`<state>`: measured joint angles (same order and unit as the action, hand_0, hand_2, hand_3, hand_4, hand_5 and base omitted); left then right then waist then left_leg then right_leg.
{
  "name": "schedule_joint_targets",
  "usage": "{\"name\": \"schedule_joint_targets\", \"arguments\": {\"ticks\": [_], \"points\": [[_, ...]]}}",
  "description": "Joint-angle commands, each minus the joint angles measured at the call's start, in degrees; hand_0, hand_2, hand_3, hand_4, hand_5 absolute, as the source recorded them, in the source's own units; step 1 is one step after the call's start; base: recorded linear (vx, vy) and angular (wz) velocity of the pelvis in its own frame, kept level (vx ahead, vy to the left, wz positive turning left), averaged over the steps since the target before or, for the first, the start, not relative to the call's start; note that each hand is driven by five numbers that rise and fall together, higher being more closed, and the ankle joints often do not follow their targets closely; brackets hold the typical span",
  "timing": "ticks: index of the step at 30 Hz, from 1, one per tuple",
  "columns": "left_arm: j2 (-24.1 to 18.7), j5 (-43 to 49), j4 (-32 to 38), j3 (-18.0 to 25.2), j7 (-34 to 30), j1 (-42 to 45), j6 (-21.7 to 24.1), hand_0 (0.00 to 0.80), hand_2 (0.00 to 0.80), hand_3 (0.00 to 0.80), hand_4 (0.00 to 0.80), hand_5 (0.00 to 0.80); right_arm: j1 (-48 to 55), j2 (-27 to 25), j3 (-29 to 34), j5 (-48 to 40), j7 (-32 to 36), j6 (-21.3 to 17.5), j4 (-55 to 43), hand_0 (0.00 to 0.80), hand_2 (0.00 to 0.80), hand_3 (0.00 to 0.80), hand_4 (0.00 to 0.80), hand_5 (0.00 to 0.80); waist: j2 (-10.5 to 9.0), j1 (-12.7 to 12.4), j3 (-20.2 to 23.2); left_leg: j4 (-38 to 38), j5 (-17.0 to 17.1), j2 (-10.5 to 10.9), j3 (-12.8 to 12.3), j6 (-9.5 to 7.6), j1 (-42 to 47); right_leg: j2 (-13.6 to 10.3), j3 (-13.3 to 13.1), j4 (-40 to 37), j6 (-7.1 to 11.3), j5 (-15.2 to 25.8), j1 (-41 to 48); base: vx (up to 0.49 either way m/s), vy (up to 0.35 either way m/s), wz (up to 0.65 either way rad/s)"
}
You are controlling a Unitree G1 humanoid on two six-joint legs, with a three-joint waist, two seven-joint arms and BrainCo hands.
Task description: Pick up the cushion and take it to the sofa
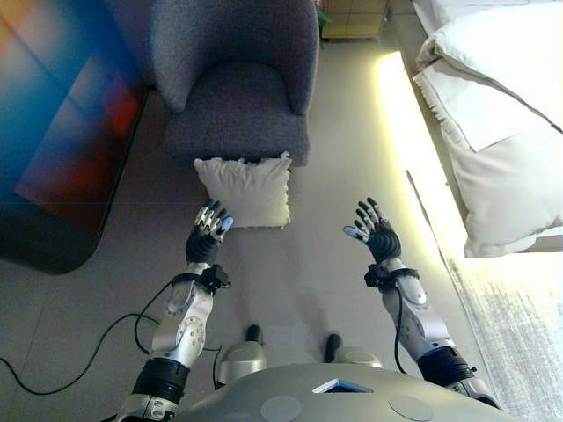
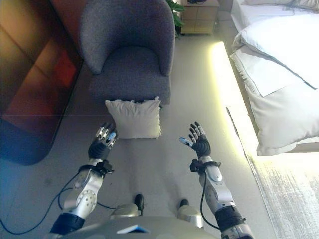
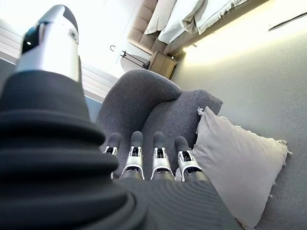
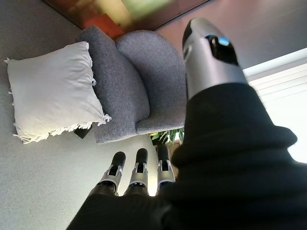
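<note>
While neither robot hand has yet touched it, one cream cushion (image 1: 245,190) lies on the floor (image 1: 308,264), propped against the front of the one grey armchair (image 1: 236,75) that serves as the sofa. The left robot hand (image 1: 209,225) is held just beside the cushion's lower left corner, its fingers straight and relaxed, nothing gripped. The right robot hand (image 1: 374,230) is raised well apart from the cushion on the other side, fingers likewise spread and empty.

The step in hand is judged to be the reach. It would be done well if both hands were brought inward together, so that the cushion is pressed between them at its two side edges, rather than pinched at a fringed corner, where the soft fabric could sag or slip. The right hand has the longer way to go. Once held, the cushion needs only to be lifted clear of the seat's front edge and set on the seat.

One bed (image 1: 493,114) with white bedding is seen at the right
</note>
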<state>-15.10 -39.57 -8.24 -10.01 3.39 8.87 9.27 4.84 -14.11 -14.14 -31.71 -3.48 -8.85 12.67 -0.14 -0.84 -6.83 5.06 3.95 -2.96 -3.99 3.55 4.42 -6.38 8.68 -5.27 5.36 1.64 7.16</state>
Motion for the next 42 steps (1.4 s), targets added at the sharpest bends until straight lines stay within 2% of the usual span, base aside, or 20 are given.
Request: {"name": "schedule_joint_targets", "arguments": {"ticks": [1, 13, 20, 24, 28, 33, 35, 38, 39, 41, 42], "points": [[-1.05, 0.13, 1.14, 0.17, -1.27, -3.18, 2.39, 0.000, 0.000, 0.000, 0.000, 0.000, -1.60, 0.67, 2.26, -0.47, 0.32, -3.67, -4.52, 0.000, 0.000, 0.000, 0.000, 0.000, -0.44, -0.60, 0.15, -0.27, -2.42, 1.65, -2.03, -1.91, 0.81, 1.75, 2.25, 0.69, -0.93, 0.87, -1.03, 0.000, 0.000, 0.00], [-1.19, 0.58, 0.34, 0.31, 0.23, -2.70, 3.01, 0.000, 0.000, 0.000, 0.000, 0.000, -1.15, 0.89, 2.14, 0.21, 0.85, -3.22, -3.52, 0.000, 0.000, 0.000, 0.000, 0.000, -0.68, -0.61, 0.43, -0.13, -2.51, 1.67, -2.34, -1.95, 0.96, 1.82, 2.28, 0.58, -0.87, 0.89, -1.01, 0.000, 0.000, 0.00], [-1.31, -0.47, 1.02, 2.23, -2.39, 1.01, 2.98, 0.000, 0.000, 0.000, 0.000, 0.000, 1.56, 0.98, 3.43, -3.11, 2.38, -1.48, -4.30, 0.000, 0.000, 0.000, 0.000, 0.000, -1.14, -0.75, 0.50, -0.24, -2.95, 1.81, -2.61, -2.14, 1.33, 1.52, 2.10, 0.60, -0.73, 0.83, -0.76, 0.014, 0.015, 0.00], [-1.64, -0.18, 2.18, 3.13, -2.09, 2.40, 2.91, 0.000, 0.000, 0.000, 0.000, 0.000, 2.81, 0.65, 3.71, -2.12, 3.09, -1.46, -5.35, 0.000, 0.000, 0.000, 0.000, 0.000, -1.26, -0.55, 0.70, -0.42, -3.23, 2.04, -3.26, -2.51, 1.27, 1.23, 1.38, 0.84, -0.42, 0.85, -1.05, 0.014, 0.059, -0.02], [-2.08, -1.54, 0.33, 3.43, -1.81, -0.34, 3.83, 0.000, 0.000, 0.000, 0.000, 0.000, 0.13, 0.42, 2.79, -1.18, 2.33, -1.84, -4.09, 0.000, 0.000, 0.000, 0.000, 0.000, -1.42, -0.28, 0.30, -0.81, -3.59, 2.52, -3.60, -3.10, 0.87, 0.84, 0.07, 1.83, -0.07, 0.91, -2.01, -0.017, 0.091, -0.05], [-2.05, -1.91, 1.91, 5.24, -2.08, 0.50, 4.77, 0.000, 0.000, 0.000, 0.000, 0.000, -0.22, 0.64, 3.42, -0.43, 2.24, -0.82, -4.15, 0.000, 0.000, 0.000, 0.000, 0.000, -1.84, -0.43, 0.44, -1.72, -4.82, 3.10, -4.95, -4.04, 1.31, -0.71, -0.77, 3.04, 1.03, 0.99, -2.27, 0.015, 0.124, -0.11], [-2.41, -1.73, 1.94, 6.27, -1.98, 0.16, 3.87, 0.000, 0.000, 0.000, 0.000, 0.000, -0.43, 0.98, 4.14, -1.28, 1.86, -0.90, -3.58, 0.000, 0.000, 0.000, 0.000, 0.000, -2.15, -0.55, 0.15, -2.92, -5.35, 3.22, -5.58, -4.62, 0.92, -2.15, -0.86, 5.30, 1.84, 0.94, -3.11, -0.026, 0.146, -0.09], [-3.05, -1.30, 0.89, 7.01, -3.37, -0.91, 2.60, 0.000, 0.000, 0.000, 0.000, 0.000, -1.67, 1.83, 5.24, -1.77, 0.45, -2.02, -1.87, 0.000, 0.000, 0.000, 0.000, 0.000, -2.61, -1.18, -0.41, -4.88, -6.10, 3.85, -5.46, -5.97, -0.37, -5.66, -1.54, 11.59, 2.90, 3.20, -4.87, -0.026, 0.131, 0.05], [-3.27, -0.91, 0.21, 6.81, -4.38, -1.16, 2.43, 0.000, 0.000, 0.000, 0.000, 0.000, -2.04, 2.36, 5.67, -1.78, -0.25, -2.78, -1.30, 0.000, 0.000, 0.000, 0.000, 0.000, -2.46, -1.53, -0.60, -6.25, -6.26, 4.42, -4.88, -7.01, -1.67, -7.49, -2.31, 17.37, 2.60, 5.51, -6.13, -0.020, 0.164, 0.17], [-3.30, -0.53, -0.24, 6.43, -4.89, -1.05, 1.96, 0.000, 0.000, 0.000, 0.000, 0.000, -1.63, 2.91, 5.73, -1.40, -1.56, -3.43, -1.71, 0.000, 0.000, 0.000, 0.000, 0.000, -1.44, -1.26, -0.87, -7.14, -6.48, 4.82, -3.37, -8.18, -2.64, -9.18, -5.86, 28.53, 2.15, 9.87, -10.93, -0.007, 0.228, 0.22], [-3.20, -0.58, -0.32, 6.26, -5.22, -1.06, 1.15, 0.000, 0.000, 0.000, 0.000, 0.000, -0.58, 2.98, 5.71, -1.40, -2.09, -3.79, -2.49, 0.000, 0.000, 0.000, 0.000, 0.000, -0.49, -0.41, -1.53, -7.22, -6.66, 5.10, -1.58, -8.57, -2.45, -8.25, -9.31, 37.07, 1.66, 12.57, -15.63, 0.008, 0.247, 0.27]]}}
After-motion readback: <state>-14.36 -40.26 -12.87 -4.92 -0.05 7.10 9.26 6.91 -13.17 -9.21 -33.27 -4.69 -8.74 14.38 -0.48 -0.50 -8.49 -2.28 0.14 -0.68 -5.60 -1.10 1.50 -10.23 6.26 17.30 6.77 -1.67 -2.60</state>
